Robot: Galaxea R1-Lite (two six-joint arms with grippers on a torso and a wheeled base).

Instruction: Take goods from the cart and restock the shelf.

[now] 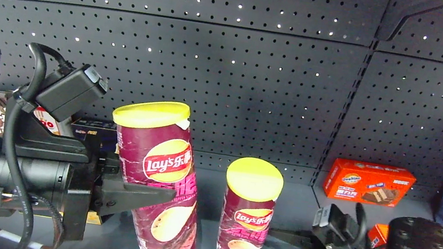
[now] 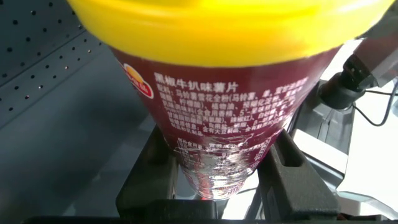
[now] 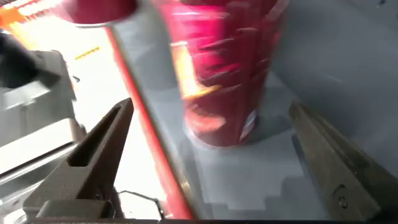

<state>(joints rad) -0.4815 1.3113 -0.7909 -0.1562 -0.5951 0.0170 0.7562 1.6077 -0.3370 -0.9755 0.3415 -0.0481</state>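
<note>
Dark perforated metal back panel (image 1: 228,77) closes off the grey shelf deck (image 1: 297,206) where the restocking is under way. The left claw (image 2: 219,177) is clamped around the middle of a maroon cylindrical chip can with a yellow plastic lid (image 1: 156,176). This can is tilted, its lid leaning toward the robot's left. Whether its base touches the deck cannot be told.

Just to its right, a 2nd maroon can with the same yellow lid (image 1: 246,225) stands upright on the shelf, apart from the held 1. An orange cardboard box (image 1: 369,181) sits further right against the back panel. The right claw (image 3: 211,106) is spread wide, gripping nothing, with the standing can ahead of its fingers.

The step in hand looks like setting the held can down. To do it well:
- Bring the can upright first.
- Lower it until the base sits flat on the deck.
- Keep a gap from the standing can so the 2 do not knock.
- Let go only once the base is flat, since a tall can released on a tilt would likely topple.
</note>
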